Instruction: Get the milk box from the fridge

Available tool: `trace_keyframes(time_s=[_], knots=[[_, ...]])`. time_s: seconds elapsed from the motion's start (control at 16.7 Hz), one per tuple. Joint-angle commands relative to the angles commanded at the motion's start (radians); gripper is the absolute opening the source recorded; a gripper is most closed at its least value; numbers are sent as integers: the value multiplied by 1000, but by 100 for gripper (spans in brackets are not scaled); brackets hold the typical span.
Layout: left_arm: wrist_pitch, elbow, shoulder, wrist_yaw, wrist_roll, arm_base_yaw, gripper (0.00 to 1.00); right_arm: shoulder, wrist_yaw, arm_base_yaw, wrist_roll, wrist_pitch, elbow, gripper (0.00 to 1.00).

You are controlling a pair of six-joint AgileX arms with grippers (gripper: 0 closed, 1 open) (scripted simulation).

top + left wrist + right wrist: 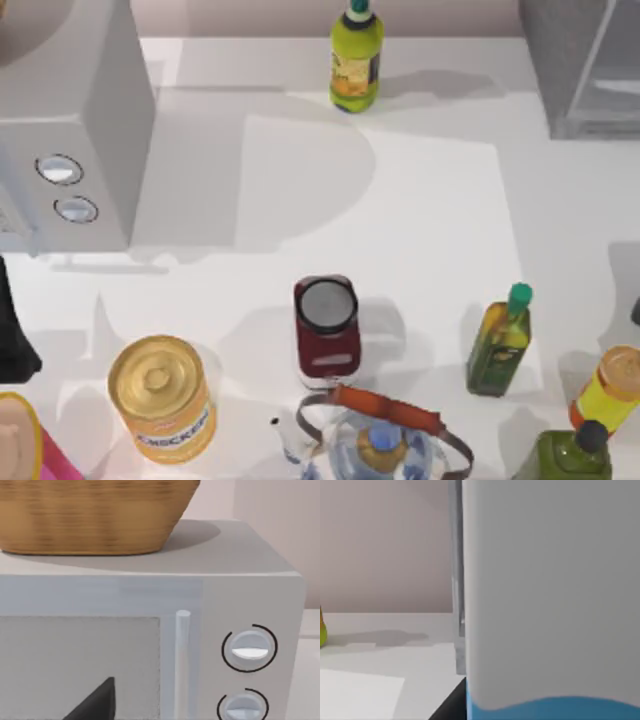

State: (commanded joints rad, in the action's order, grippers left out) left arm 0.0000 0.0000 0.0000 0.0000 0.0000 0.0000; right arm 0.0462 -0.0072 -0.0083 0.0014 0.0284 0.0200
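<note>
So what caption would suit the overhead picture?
Cluttered white table from above: microwave at left, fridge at back right, bottles and cans in front.

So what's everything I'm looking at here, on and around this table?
fridge: one, grey, far right corner
box with two dials: one, grey, far left
basket: one, woven tan, on top of that box
yellow-green bottle: one, far edge, middle
jar: one, dark red, grey lid, near centre
can: one, yellow, near left
olive bottle: one, green cap, near right
kettle: one, white with blue pattern, orange handle, near edge
orange-yellow bottle: one, right edge
green bottle: one, black cap, near right corner
pink-yellow object: one, near left corner, cut off
pale surface with blue band: one, close to the right wrist camera, perhaps the milk box
left arm: one, black, table's left edge
</note>
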Motion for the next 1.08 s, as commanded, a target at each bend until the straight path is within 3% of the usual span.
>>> trace_keyframes(time_s=[0.6, 0.84, 1.08], knots=[[0, 0, 0, 0, 0, 0, 100, -11, -5, 13, 0, 4, -4, 0], [0, 0, 0, 0, 0, 0, 100, 179, -62, 53, -3, 171, 72, 0], [0, 0, 0, 0, 0, 0, 100, 535, -144, 109, -2, 416, 177, 0]])
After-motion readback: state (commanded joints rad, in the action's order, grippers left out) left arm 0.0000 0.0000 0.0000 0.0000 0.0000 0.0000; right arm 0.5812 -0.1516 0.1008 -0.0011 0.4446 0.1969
